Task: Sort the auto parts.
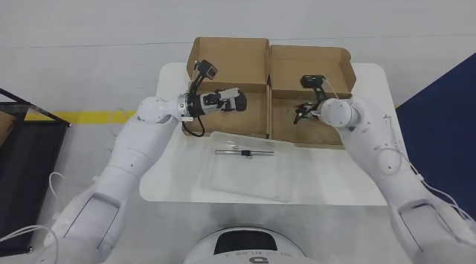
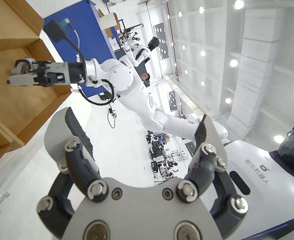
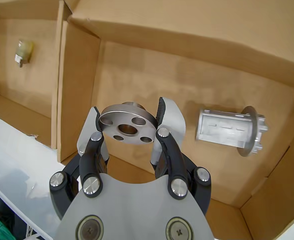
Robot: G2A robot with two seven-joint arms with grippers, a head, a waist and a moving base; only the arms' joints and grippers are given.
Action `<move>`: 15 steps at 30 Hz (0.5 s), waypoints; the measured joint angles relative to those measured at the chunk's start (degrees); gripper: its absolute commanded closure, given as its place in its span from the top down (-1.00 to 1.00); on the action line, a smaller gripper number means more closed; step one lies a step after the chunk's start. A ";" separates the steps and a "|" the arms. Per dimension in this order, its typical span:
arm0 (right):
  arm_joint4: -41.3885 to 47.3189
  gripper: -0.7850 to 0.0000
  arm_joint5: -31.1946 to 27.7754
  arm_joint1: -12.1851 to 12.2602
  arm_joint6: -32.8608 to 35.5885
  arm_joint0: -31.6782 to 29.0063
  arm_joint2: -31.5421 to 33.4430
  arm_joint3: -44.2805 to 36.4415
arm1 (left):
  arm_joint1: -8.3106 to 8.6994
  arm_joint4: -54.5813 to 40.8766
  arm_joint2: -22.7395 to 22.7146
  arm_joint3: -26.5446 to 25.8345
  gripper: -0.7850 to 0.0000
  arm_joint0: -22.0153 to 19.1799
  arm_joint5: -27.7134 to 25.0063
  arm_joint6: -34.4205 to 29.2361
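Observation:
My right gripper [image 3: 129, 116] is shut on a round metal flange [image 3: 126, 126] with several holes, held above the floor of the right cardboard box [image 3: 187, 51]. In the top view this gripper [image 1: 300, 112] is over that box [image 1: 312, 56]. A cast grey cylindrical housing [image 3: 230, 131] lies on the box floor beside it. A small yellowish part [image 3: 24, 51] lies in the left cardboard box [image 1: 230, 48]. My left gripper [image 2: 136, 116] is open and holds nothing; it hovers over the left box's right side. The left wrist view shows the right gripper [image 2: 14, 76] with the flange [image 2: 21, 69].
On the white table [image 1: 357, 182] in front of the boxes lies a thin metal rod [image 1: 244, 152]. Nearer the table's front edge sits a clear plastic tray or bag [image 1: 245, 178]. A dark rack [image 1: 22, 145] stands to the left of the table.

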 measured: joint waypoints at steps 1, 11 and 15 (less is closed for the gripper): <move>-0.08 -0.70 0.53 -0.33 0.70 0.72 -0.73 1.10 | 0.00 0.00 0.00 0.00 1.00 0.00 0.00 0.00; 0.96 1.00 -0.15 -2.22 -2.19 3.53 -2.96 5.97 | 0.00 0.00 0.00 0.00 1.00 0.00 0.00 0.00; 1.65 1.00 -4.34 -1.05 -6.45 0.43 0.28 2.20 | 0.00 0.00 0.00 0.00 1.00 0.00 0.00 0.00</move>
